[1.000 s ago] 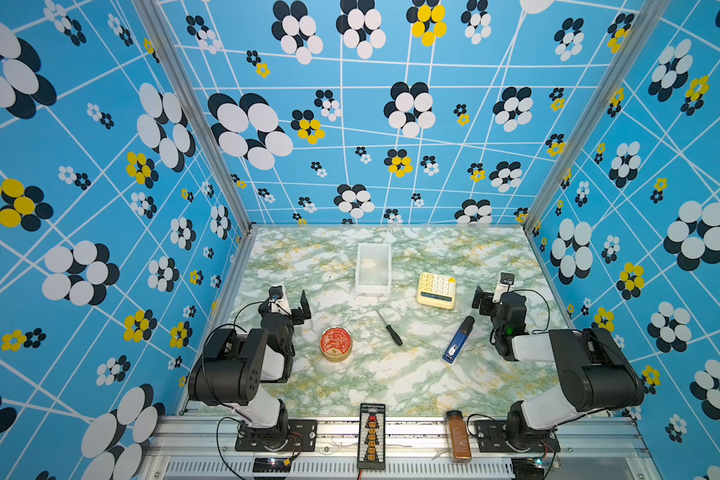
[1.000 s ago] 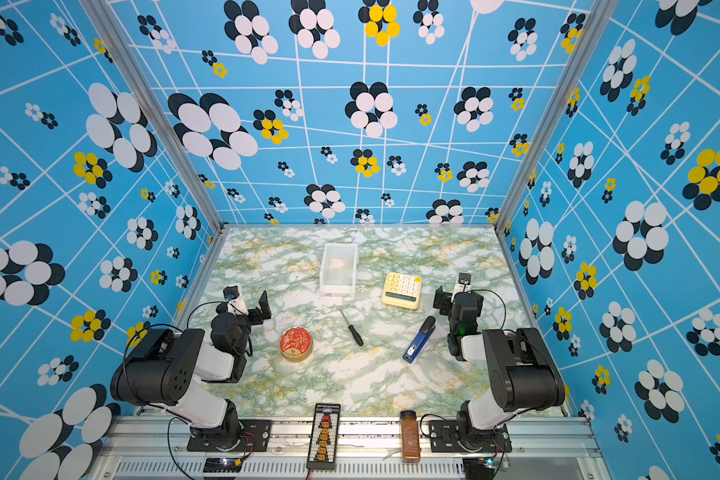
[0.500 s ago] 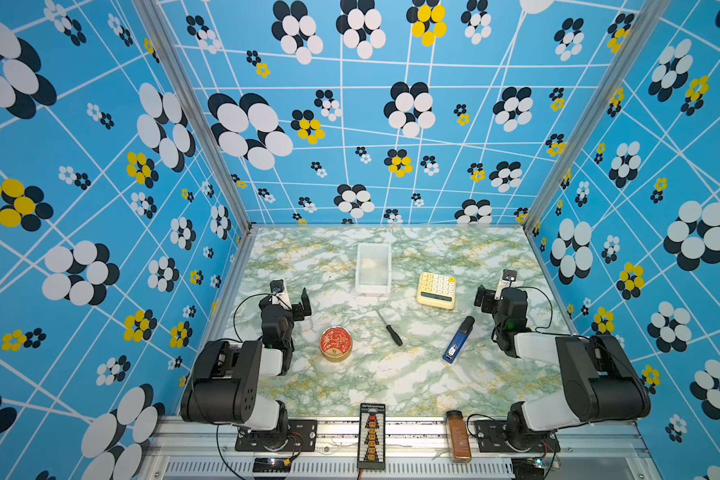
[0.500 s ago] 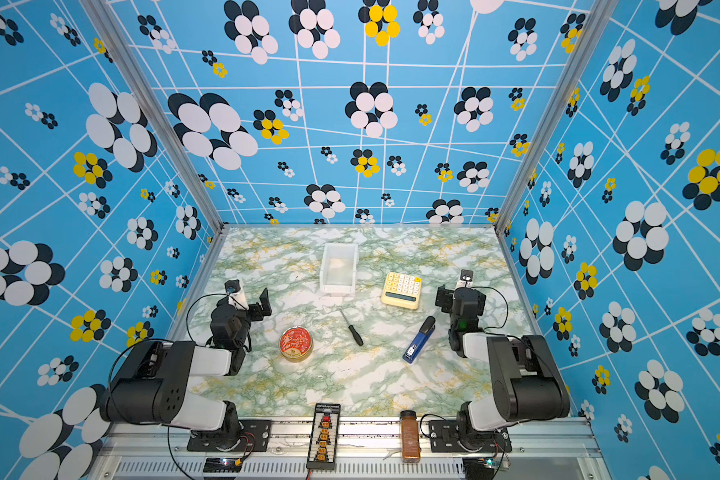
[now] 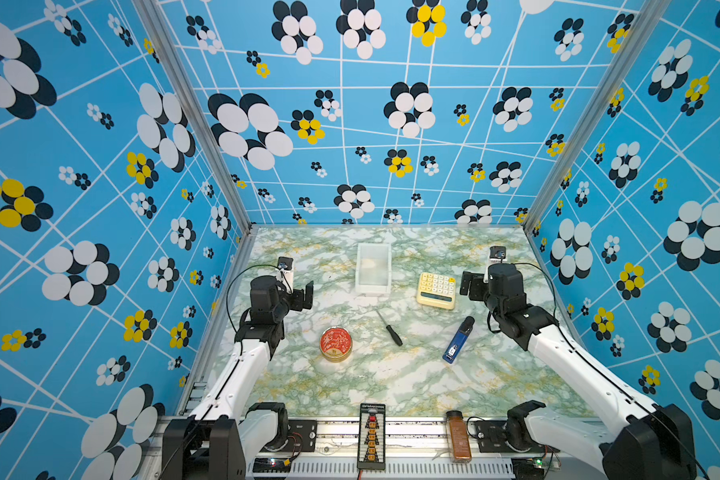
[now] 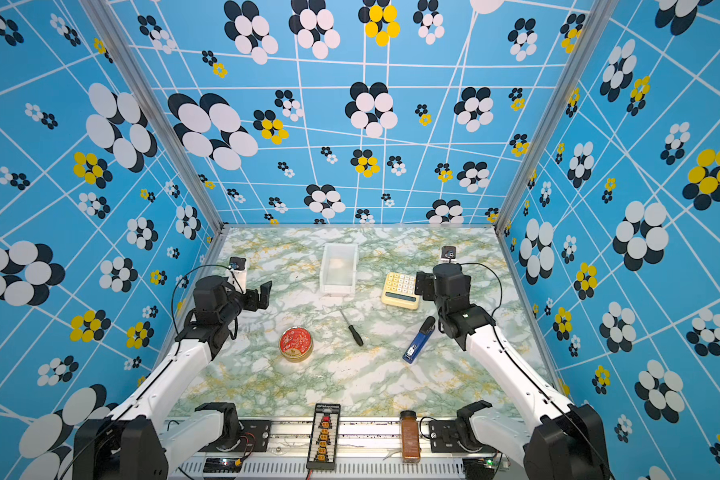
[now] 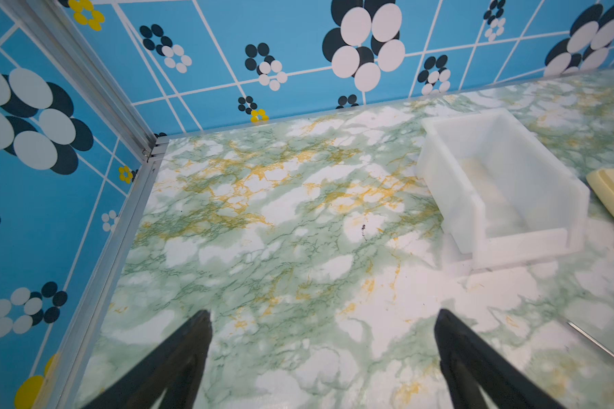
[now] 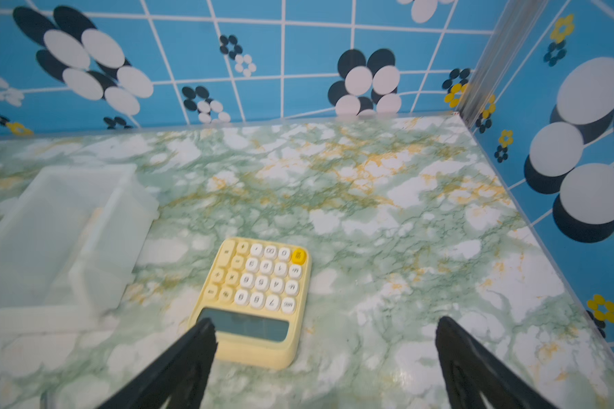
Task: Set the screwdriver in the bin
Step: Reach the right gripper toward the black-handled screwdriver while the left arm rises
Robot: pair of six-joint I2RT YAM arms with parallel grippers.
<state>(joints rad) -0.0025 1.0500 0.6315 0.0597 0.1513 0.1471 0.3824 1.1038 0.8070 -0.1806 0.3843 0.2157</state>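
- Black-handled and slim, the screwdriver point(image 5: 390, 329) lies flat on the marbled table point(image 5: 350, 386), near its middle. It sits between the red tin point(image 5: 336, 343) and the blue-and-black gadget point(image 5: 458, 340) and touches neither.
- Its grey shaft points towards the bin point(image 5: 373, 290), which stands just behind it; the two are apart.
- Nothing is grasped yet, so the step in hand looks like the approach, with the task at its start.
- The left gripper point(image 5: 304, 294) hovers above bare table, left of the bin. Its arm is stretched forward with the wrist bent inward. Its fingers point(image 7: 199, 329) are spread wide with nothing between them.
- In the left wrist view, the screwdriver's shaft shows only as a thin line at the frame's edge.
- The right gripper point(image 5: 470, 286) hangs just beside the calculator point(image 5: 436, 290), also spread wide and holding nothing. Its arm is stretched forward along the right side.
- For the next move, one arm probably has to swing inward over the handle.
- It then has to turn its jaws across the handle and come down almost to the table, since the tool is thin and lies low.
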